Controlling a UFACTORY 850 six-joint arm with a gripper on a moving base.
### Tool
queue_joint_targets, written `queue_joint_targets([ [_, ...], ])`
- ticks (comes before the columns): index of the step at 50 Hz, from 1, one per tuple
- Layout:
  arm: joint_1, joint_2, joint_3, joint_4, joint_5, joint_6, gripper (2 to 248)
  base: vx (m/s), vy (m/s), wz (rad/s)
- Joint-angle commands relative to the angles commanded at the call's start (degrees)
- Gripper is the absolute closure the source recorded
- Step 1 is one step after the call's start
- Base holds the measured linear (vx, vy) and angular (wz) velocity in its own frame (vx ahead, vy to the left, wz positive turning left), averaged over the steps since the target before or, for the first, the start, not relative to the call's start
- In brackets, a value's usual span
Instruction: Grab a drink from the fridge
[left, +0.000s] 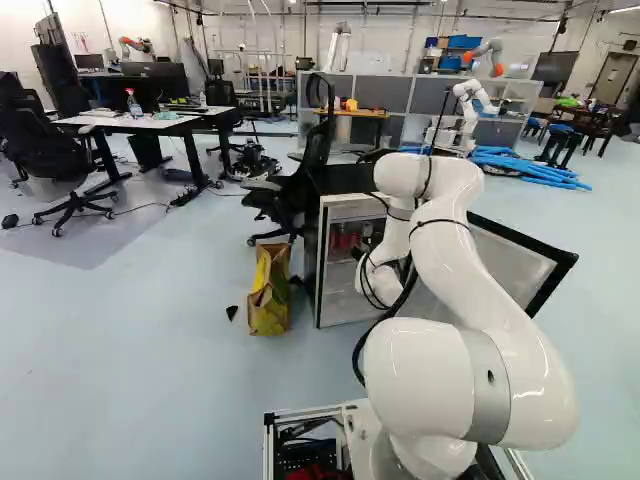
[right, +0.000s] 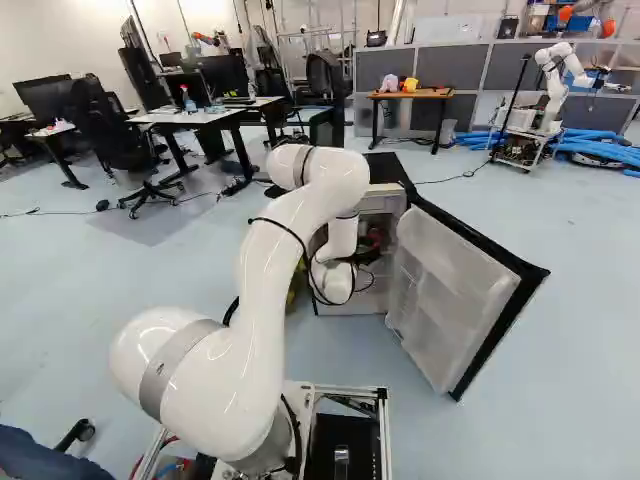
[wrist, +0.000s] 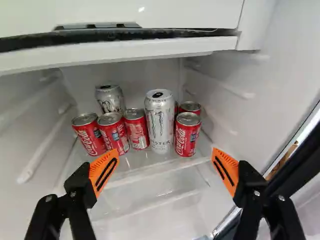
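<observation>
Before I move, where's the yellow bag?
In the left base view, the yellow bag stands on the floor just left of the fridge, away from its open door.

A pale blue floor (left: 150, 360) is bordered by white walls (right: 60, 35) — black chairs (right: 105, 135) are placed by white-topped tables (left: 155, 124), grey partitions (right: 455, 68) beyond.

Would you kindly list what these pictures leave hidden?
Wrist view: lower part of the rear silver can, behind red cans.
Right base view: fingertips of the gripper, behind the arm.
Right base view: most of the yellow bag, behind the arm.
Left base view: part of the fridge door, likewise.
</observation>
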Motion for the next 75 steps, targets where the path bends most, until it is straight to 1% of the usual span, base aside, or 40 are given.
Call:
queue_joint_targets([
  [9,-0.52,-2.62,-3.13,0.0,0.96,0.0,3,0.0,0.0,0.0],
  [17,-1.15,-5.01,-6.05,0.0,0.96,0.0,3,0.0,0.0,0.0],
  [21,-1.43,-5.42,-6.85,0.0,0.96,0.0,3,0.0,0.0,0.0],
  [38,-1.45,-5.46,-6.93,0.0,0.96,0.0,3,0.0,0.0,0.0],
  [39,-1.45,-5.46,-6.93,0.0,0.96,0.0,8,0.0,0.0,0.0],
  [43,-1.45,-5.46,-6.93,0.0,0.96,0.0,8,0.0,0.0,0.0],
  [44,-1.45,-5.46,-6.93,0.0,0.96,0.0,22,0.0,0.0,0.0],
  [48,-1.45,-5.46,-6.93,0.0,0.96,0.0,22,0.0,0.0,0.0],
  [49,-1.45,-5.46,-6.93,0.0,0.96,0.0,34,0.0,0.0,0.0],
  [54,-1.45,-5.46,-6.93,0.0,0.96,0.0,34,0.0,0.0,0.0],
  [55,-1.45,-5.46,-6.93,0.0,0.96,0.0,46,0.0,0.0,0.0],
  [59,-1.45,-5.46,-6.93,0.0,0.96,0.0,46,0.0,0.0,0.0],
  [60,-1.45,-5.46,-6.93,0.0,0.96,0.0,50,0.0,0.0,0.0],
  [75,-1.45,-5.46,-6.93,0.0,0.96,0.0,48,0.0,0.0,0.0],
])
